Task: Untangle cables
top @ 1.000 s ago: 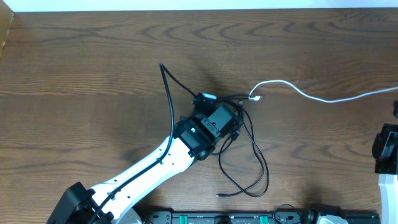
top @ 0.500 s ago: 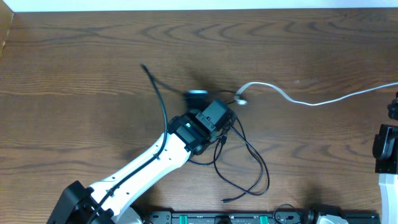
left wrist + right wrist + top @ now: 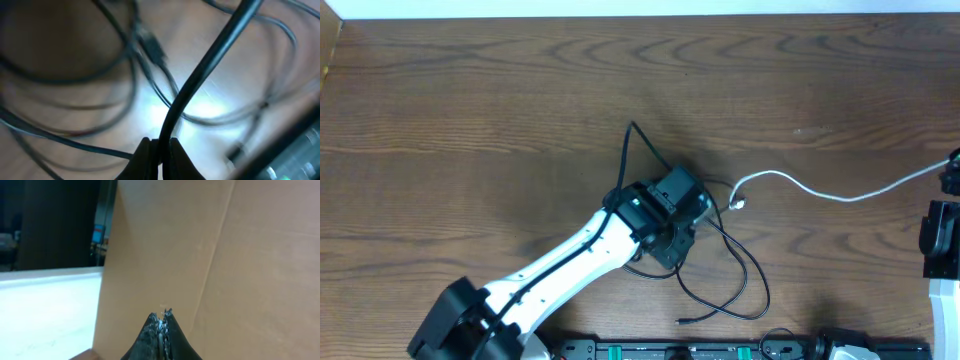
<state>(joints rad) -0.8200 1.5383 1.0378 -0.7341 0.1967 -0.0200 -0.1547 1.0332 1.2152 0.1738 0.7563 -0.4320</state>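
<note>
Left gripper (image 3: 159,150): two dark fingers (image 3: 142,159) clenched on a thin, flexible black cord (image 3: 200,75). The cord leaves the tips and runs straight up toward the upper right of the wrist view. That view is blurred. Behind the held cord, more thin black cords (image 3: 127,85) cross in loose curves over the glossy brown wooden table (image 3: 470,100).

Overhead: the white-and-black left arm (image 3: 570,255) reaches in from the lower left, its wrist over the tangle near the middle of the table. The fingers themselves are hidden under the wrist here. One black strand (image 3: 626,160) rises from beside the wrist toward the far side and bends back down along the left arm. The other black loops trail down and to the right, toward the near edge. A small dark plug end (image 3: 682,321) lies there on the wood.

A thin white cord (image 3: 820,190) has its small white plug (image 3: 737,204) lying just right of the wrist, near the black loops. Touching or apart, I cannot tell. From the plug it arcs up, then runs across to the right edge of the table.

Right gripper (image 3: 161,316): tips pressed together. Whether anything is pinched between them I cannot tell. It faces a flat tan cardboard-like panel (image 3: 225,255). Overhead, only part of the black-and-white right arm (image 3: 942,240) shows, at the right edge and well apart from the tangle.
</note>
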